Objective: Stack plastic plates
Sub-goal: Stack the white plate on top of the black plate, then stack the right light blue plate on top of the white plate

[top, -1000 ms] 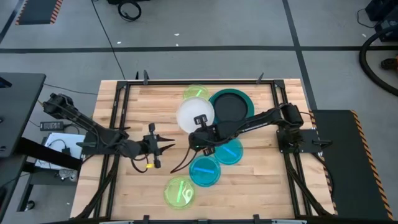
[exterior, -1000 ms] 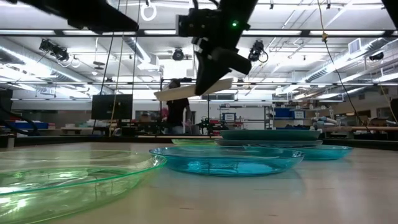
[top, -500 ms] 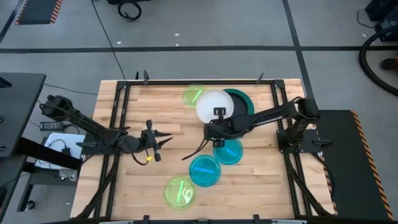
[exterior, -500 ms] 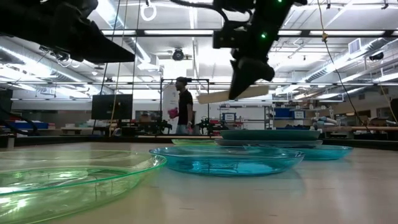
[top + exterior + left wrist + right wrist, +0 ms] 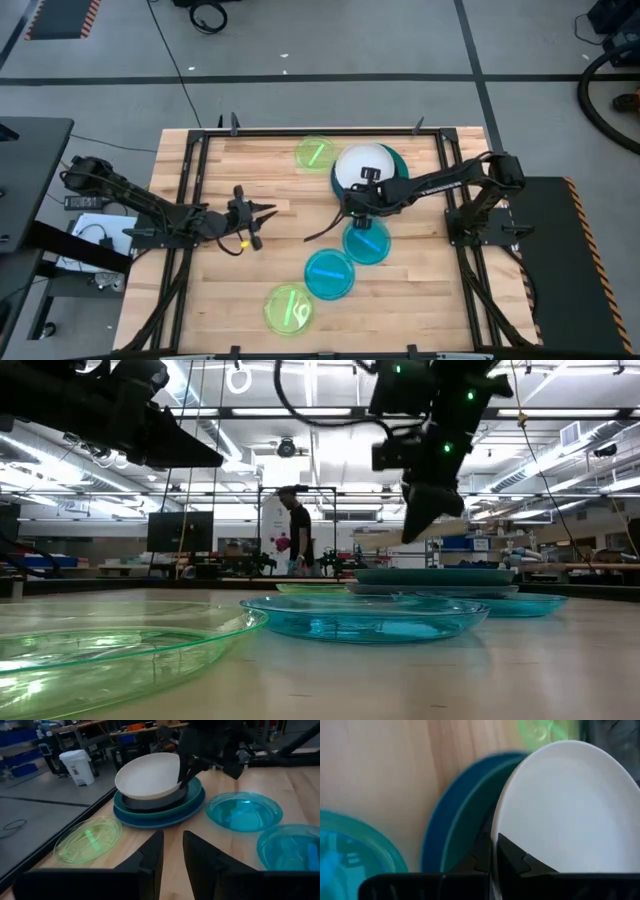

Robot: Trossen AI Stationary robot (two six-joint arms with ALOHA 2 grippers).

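Note:
A white plate (image 5: 365,165) hangs tilted over a stack at the table's far right: a black plate (image 5: 150,802) on a teal one (image 5: 402,172) on a blue one (image 5: 160,820). My right gripper (image 5: 358,192) is shut on the white plate at its near side. Two cyan plates (image 5: 366,242) (image 5: 329,273) lie flat near the stack. One lime-green plate (image 5: 316,152) lies by the far edge, the other (image 5: 288,308) by the near edge. My left gripper (image 5: 255,215) waits open at mid-left, above bare wood. My right gripper pinches the white plate's rim (image 5: 496,827) on its near side, one finger above (image 5: 512,855) and one below. The fingers come slanting from the table's right side. The plate is tilted above the black plate; whether its low edge touches that plate, I cannot tell.
The wooden table has a dark frame along its edges (image 5: 190,180). Bare wood lies at the left half around my left gripper. A person (image 5: 298,535) stands in the room far behind the table.
My right gripper has carried the white plate toward the table's right and far edge, from left of the stack to above it, and lower. My left gripper has drifted a little toward the far edge.

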